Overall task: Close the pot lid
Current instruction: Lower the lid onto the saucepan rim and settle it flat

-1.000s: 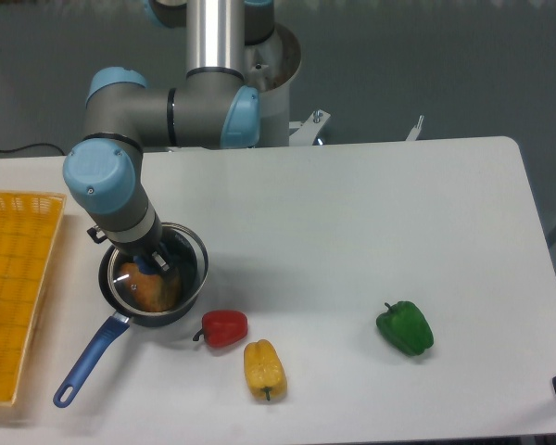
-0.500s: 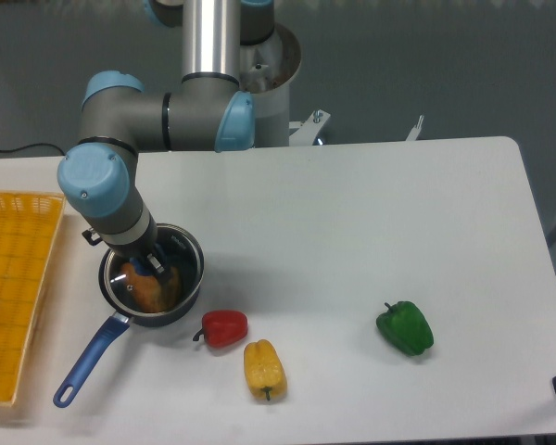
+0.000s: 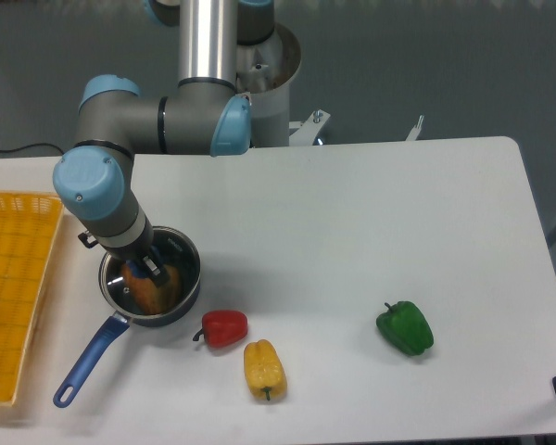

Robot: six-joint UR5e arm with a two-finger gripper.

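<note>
The small black pot [image 3: 187, 295] with a long blue handle [image 3: 88, 361] sits at the table's left side and has something orange inside. The clear glass lid [image 3: 178, 252] with a metal rim lies over the pot, nearly lined up with its rim. My gripper [image 3: 148, 269] reaches down from the arm over the pot's centre and is shut on the lid's blue knob [image 3: 152, 270], which is mostly hidden by the fingers. I cannot tell whether the lid rests fully on the rim.
A red pepper [image 3: 225, 327] lies just right of the pot, a yellow pepper [image 3: 264, 368] in front of it, a green pepper [image 3: 406, 327] further right. A yellow basket [image 3: 14, 278] stands at the left edge. The robot base is behind.
The arm and gripper have shifted a little to the left with the lid, bringing the lid more squarely over the pot. The peppers have not moved.
</note>
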